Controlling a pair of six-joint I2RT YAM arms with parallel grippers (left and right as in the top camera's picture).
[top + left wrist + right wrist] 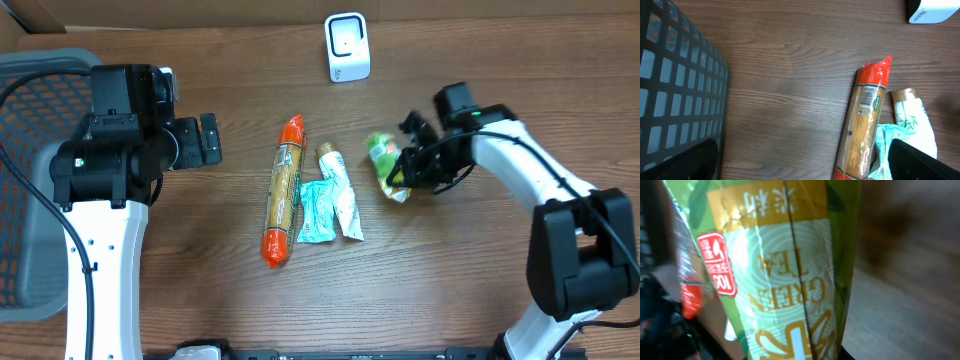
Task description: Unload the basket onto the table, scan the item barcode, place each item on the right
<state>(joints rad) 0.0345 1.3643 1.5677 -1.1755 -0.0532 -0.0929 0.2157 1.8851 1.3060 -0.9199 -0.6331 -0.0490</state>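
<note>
The right end effector (411, 165) pinches the tea packet (384, 160) at the right of the bench (450, 290), nearer than the scanner (347, 47). The left end effector (207, 139) hangs spread beside the basket (30, 200).

The wooden table (450, 290) carries a white scanner (347, 47) at its far edge and a grey basket (40, 62) at left. 3 packs lie together mid-table: spaghetti (283, 190), teal pouch (315, 215), white sachet (343, 200).

A mock shop checkout on a wood-grain table (450, 280): a small white barcode scanner (347, 47) stands at the far edge, packaged groceries lie about, among them a long red-ended packet (283, 190) and a green tea packet (385, 160), and a grey plastic shopping basket (30, 90) sits at one side
</note>
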